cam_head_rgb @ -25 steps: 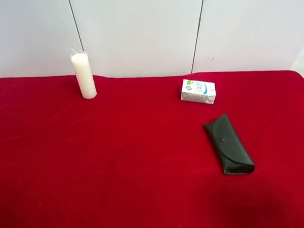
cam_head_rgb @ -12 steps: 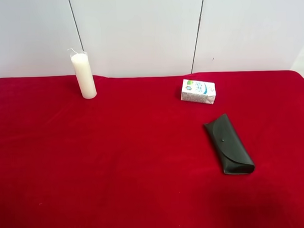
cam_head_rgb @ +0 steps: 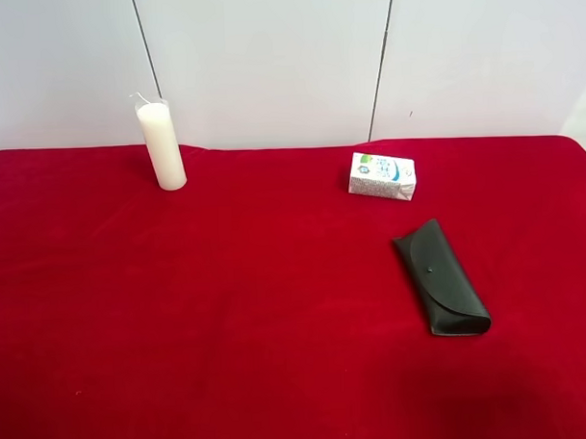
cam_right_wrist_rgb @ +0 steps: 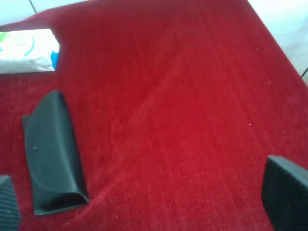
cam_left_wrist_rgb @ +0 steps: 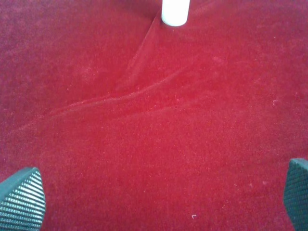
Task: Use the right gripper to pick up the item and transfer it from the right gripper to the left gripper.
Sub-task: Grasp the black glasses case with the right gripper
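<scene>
The item, a flat black glasses case with a rounded flap and a small snap button, lies closed on the red cloth at the right of the exterior high view. It also shows in the right wrist view, near one fingertip. My right gripper is open and empty, its fingertips wide apart above the cloth, off to the side of the case. My left gripper is open and empty over bare cloth, its fingertips wide apart. Neither arm shows in the exterior high view.
A tall white candle stands at the back left; its base shows in the left wrist view. A small white carton lies behind the case and also shows in the right wrist view. The red cloth has shallow folds.
</scene>
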